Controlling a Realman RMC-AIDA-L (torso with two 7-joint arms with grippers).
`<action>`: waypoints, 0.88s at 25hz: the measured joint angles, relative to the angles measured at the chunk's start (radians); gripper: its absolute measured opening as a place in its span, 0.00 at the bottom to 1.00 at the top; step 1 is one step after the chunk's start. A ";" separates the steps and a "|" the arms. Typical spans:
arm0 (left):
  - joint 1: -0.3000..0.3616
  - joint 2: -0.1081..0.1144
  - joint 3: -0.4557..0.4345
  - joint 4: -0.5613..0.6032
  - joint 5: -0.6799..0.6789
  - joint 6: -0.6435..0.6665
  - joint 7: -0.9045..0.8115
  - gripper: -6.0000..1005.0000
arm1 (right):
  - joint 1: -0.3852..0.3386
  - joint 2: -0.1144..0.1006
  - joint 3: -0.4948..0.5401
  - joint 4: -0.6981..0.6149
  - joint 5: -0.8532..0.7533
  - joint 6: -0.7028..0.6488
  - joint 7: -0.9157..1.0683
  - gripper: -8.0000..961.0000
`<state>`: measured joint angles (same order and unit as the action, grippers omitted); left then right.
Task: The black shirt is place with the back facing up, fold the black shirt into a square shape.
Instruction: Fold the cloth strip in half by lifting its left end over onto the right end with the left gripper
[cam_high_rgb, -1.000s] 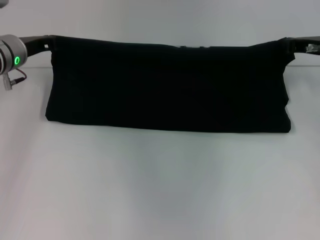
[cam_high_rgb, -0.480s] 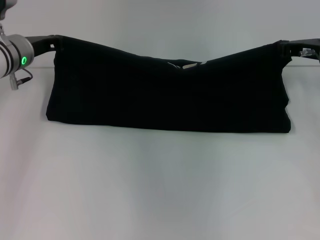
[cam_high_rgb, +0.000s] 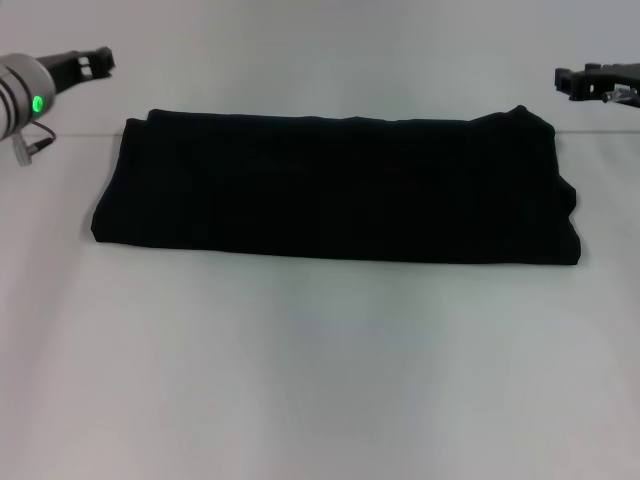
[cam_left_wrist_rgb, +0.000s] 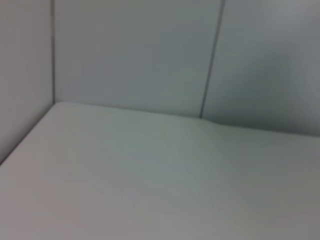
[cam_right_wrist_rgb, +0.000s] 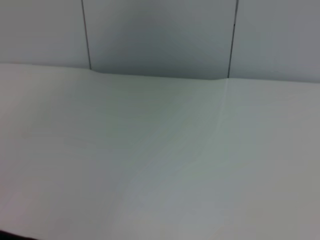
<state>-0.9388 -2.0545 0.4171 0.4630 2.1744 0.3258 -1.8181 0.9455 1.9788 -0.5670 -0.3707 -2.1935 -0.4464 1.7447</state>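
The black shirt (cam_high_rgb: 335, 190) lies flat on the white table (cam_high_rgb: 320, 370) in the head view, folded into a long wide band, plain black side up, no lettering showing. My left gripper (cam_high_rgb: 96, 62) hovers open just beyond the shirt's far left corner, clear of the cloth. Off the far right corner hangs my right gripper (cam_high_rgb: 568, 80), also open and holding nothing. Both wrist views show only bare table and wall, apart from a dark sliver of the black shirt (cam_right_wrist_rgb: 9, 236) in the right wrist view.
The white table stretches wide in front of the shirt. A panelled grey wall (cam_left_wrist_rgb: 150, 55) rises behind the table's back edge. The left arm's wrist with a green light (cam_high_rgb: 36, 103) sits at the far left.
Both grippers let go of the shirt's raised far edge and stayed about where they were. That edge dropped, so the shirt now lies flat as a folded band.
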 joint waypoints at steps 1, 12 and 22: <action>0.002 0.003 0.000 0.001 -0.017 0.001 0.000 0.23 | 0.000 0.001 0.000 -0.003 0.000 -0.002 0.000 0.25; 0.093 -0.003 0.000 0.088 -0.032 0.359 -0.022 0.66 | -0.048 -0.075 0.006 -0.036 -0.001 -0.317 0.188 0.61; 0.224 -0.006 0.001 0.239 -0.027 0.854 -0.091 0.76 | -0.161 -0.091 0.008 -0.151 0.005 -0.671 0.328 0.73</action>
<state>-0.7152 -2.0607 0.4178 0.7016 2.1472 1.1801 -1.9087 0.7842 1.8883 -0.5595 -0.5215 -2.1888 -1.1177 2.0730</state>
